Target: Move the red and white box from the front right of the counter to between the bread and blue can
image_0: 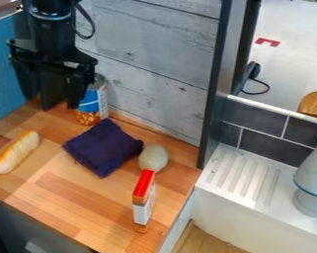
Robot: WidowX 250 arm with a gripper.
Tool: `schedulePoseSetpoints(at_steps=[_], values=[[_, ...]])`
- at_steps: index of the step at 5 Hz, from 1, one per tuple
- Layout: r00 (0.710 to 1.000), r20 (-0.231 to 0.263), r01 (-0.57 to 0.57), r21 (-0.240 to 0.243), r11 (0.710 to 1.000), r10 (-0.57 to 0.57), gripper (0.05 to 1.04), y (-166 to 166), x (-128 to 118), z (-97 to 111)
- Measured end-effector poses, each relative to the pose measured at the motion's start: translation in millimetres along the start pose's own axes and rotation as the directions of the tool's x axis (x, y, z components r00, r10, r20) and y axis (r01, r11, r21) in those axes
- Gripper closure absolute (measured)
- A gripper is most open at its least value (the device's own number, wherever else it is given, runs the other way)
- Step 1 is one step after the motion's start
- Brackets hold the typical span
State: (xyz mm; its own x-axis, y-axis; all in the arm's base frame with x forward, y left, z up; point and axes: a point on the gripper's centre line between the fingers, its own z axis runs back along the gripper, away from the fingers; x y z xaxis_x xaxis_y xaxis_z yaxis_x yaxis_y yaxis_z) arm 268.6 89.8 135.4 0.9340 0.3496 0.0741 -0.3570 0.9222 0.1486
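Nearest me on the table (pixel 61 197), a red-topped box (pixel 144 200) stands by a pale rounded object (pixel 153 158); bread (pixel 14 152) lies left of the dark cloth (pixel 103 147). Behind, my pincer (pixel 54 99) hangs beside the can (pixel 93 103); I can't tell its opening. I judge this positioning; lowering calls for clearance from the can.

Bright, diffuse light washes the wooden counter (pixel 88 200).
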Motion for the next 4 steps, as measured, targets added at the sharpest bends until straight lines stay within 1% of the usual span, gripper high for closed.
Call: schedulePoseSetpoints(at_steps=[1,2,3,4], values=[[1.0,-0.027,0.001,0.0,1.0,-0.001,0.083,-2.0,-2.6,-8.7],[0.999,0.0,0.04,-0.021,0.999,-0.04,0.083,-27.4,-5.4,-13.3],[0.995,0.041,0.088,-0.034,0.996,-0.086,0.083,-53.5,-5.6,-8.6],[0.988,0.082,0.138,-0.042,0.99,-0.134,0.083,-75.4,-8.5,-9.3]])
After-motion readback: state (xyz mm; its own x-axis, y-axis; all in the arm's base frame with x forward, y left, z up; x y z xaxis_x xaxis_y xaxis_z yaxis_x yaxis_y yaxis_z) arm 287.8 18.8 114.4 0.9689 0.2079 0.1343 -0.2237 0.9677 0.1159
